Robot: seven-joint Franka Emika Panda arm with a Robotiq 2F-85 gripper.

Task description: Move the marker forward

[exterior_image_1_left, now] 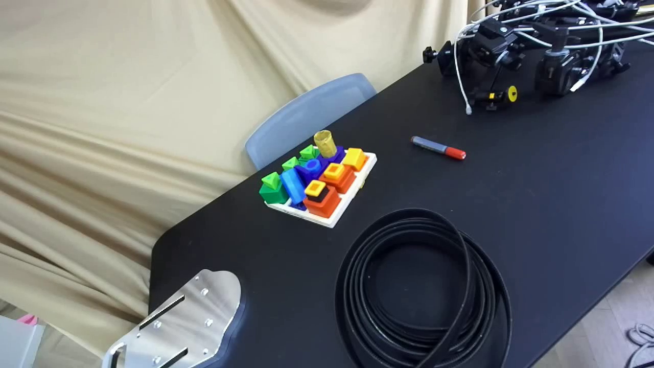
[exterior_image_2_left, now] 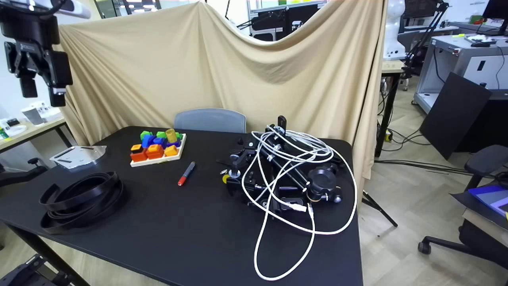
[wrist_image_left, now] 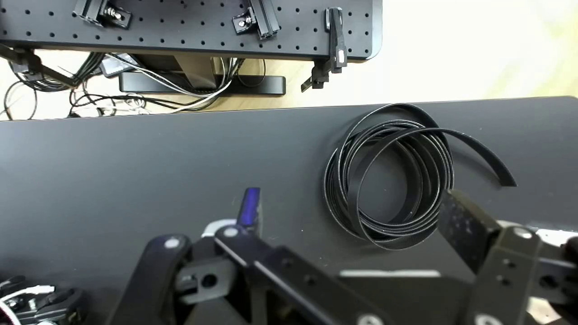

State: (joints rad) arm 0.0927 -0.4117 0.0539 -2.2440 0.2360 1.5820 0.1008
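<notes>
marker [exterior_image_2_left: 187, 173]: flat on the black table [exterior_image_2_left: 190, 226], well inside the edges. in an exterior view its grey barrel runs to the far side, red cap [exterior_image_2_left: 182, 180] near and slightly left. we judge it light, stiff, not fragile; the barrel is probably smooth and apt to roll if nudged off-centre. we would close across the grey middle at right angles to its length, leaving the cap alone in case it pulls loose. a modest squeeze should do.

around it, none touching: white tray [exterior_image_2_left: 159, 160] with bright blocks [exterior_image_2_left: 154, 151], left and a little farther; coiled black strap [exterior_image_2_left: 81, 201], left and nearer; black mounts [exterior_image_2_left: 322, 180] under white cables [exterior_image_2_left: 297, 207], right.

gripper [exterior_image_2_left: 43, 91]: high at the left, well apart from the marker, fingers [exterior_image_2_left: 58, 99] spread, nothing held. we cannot make out the marker in the wrist view.
</notes>
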